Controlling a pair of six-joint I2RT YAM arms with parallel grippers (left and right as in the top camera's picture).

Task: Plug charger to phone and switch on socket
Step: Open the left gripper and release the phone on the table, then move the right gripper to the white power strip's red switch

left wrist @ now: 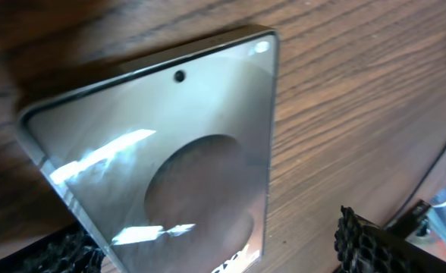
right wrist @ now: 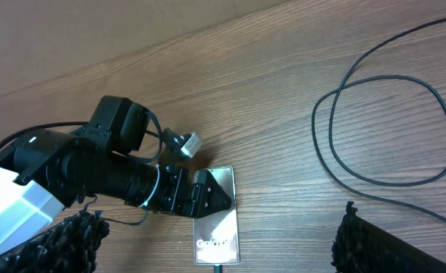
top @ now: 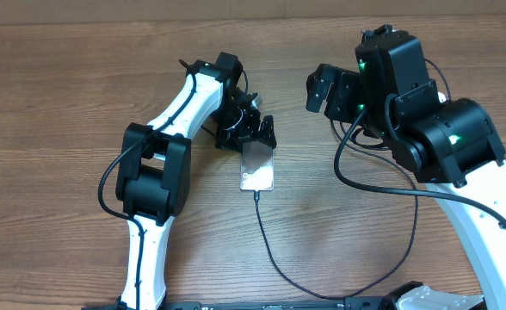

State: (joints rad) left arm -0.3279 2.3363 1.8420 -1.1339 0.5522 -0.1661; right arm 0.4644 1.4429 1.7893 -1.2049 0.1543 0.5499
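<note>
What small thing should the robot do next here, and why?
Probably swing the right gripper toward the white power strip at the table's near edge. The black cable reaches the phone and looks plugged in. The left gripper sits at the phone's other end. The right one is open and empty. The strip's switch is out of view.

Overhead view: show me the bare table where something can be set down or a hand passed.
Bare table lies left of the left arm, and between the charger and the right arm. Crowded: the left end effector sits over the far end of the phone, and a black cable loops beside the right arm.
</note>
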